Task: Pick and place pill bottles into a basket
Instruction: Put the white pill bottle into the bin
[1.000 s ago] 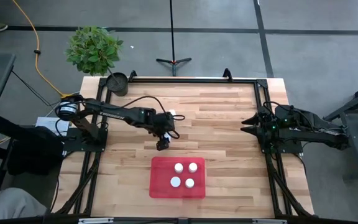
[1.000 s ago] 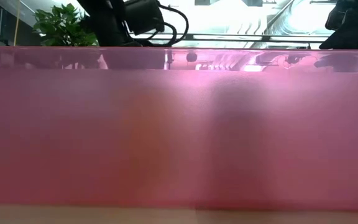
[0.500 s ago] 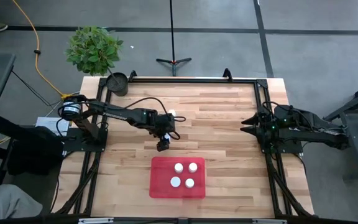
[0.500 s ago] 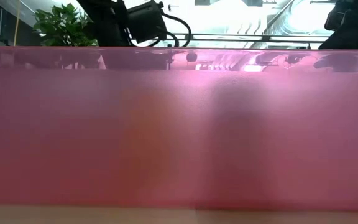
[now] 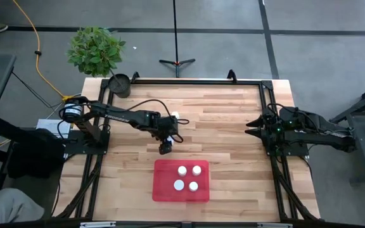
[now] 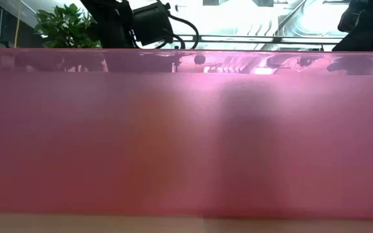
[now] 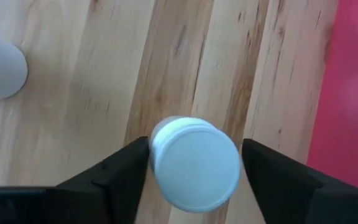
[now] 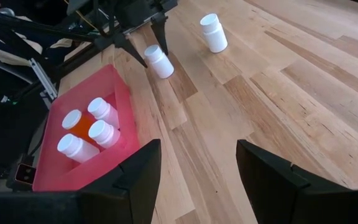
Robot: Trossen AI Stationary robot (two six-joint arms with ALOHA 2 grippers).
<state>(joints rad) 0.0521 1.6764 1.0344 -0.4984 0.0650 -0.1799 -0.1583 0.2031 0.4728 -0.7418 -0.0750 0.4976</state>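
A white-capped pill bottle [image 7: 194,163] stands upright on the wood table, just beyond the basket's far left corner. My left gripper [image 7: 195,143] points steeply down over it, open, with one finger on each side of the bottle [image 8: 159,61]. Whether a finger touches it, I cannot tell. A second pill bottle [image 8: 213,32] stands by itself farther toward the far edge [image 5: 177,116]. The basket [image 5: 160,190], a red tray, holds several pill bottles [image 5: 189,178], one with an orange body [image 8: 82,132]. My right gripper [image 8: 197,180] waits open at the table's right edge [image 5: 252,126].
A dark round pot [image 5: 120,84] and a green plant [image 5: 96,50] are at the far left corner. The basket's pink wall [image 6: 186,136] fills the low view. Bare wood [image 5: 227,145] lies between the basket and the right arm.
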